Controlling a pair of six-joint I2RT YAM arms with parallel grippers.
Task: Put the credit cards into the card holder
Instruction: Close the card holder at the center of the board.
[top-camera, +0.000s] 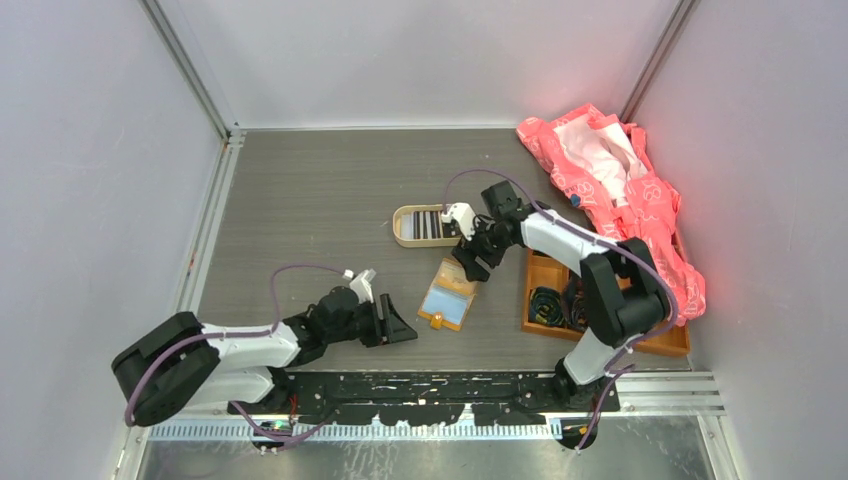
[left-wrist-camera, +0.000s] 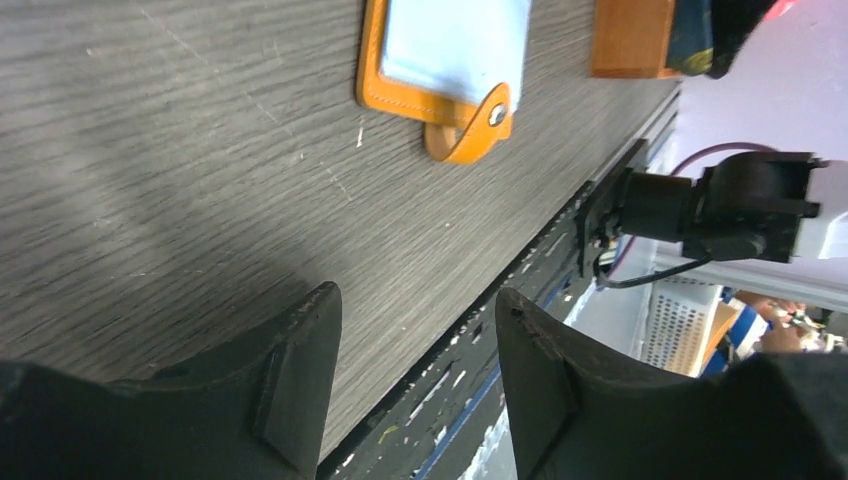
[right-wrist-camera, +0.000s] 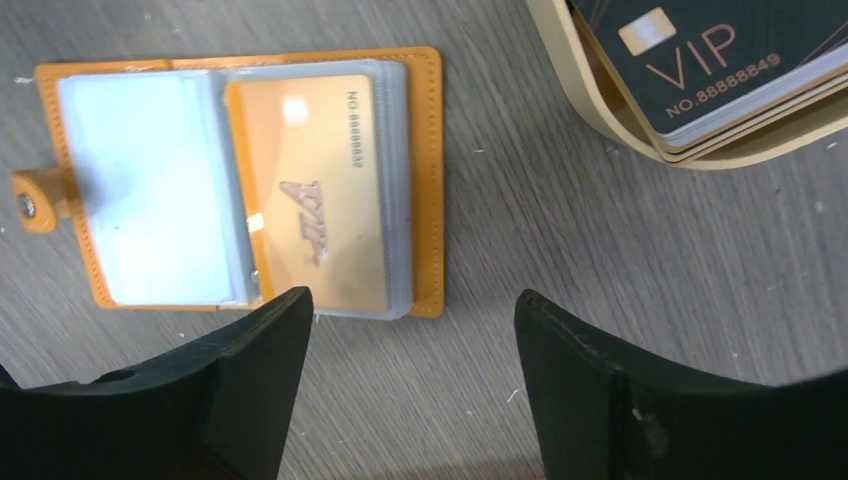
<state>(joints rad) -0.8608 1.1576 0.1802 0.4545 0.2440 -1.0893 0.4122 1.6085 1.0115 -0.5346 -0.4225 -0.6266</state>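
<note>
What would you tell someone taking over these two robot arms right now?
Left gripper: open, empty, near the flat orange folding card holder.
Right gripper: open, empty, between holder and oval beige tin.
Done: one gold plastic card sits in the open holder's clear sleeves.
To do: black VIP cards stacked in the tin go into the holder.
</note>
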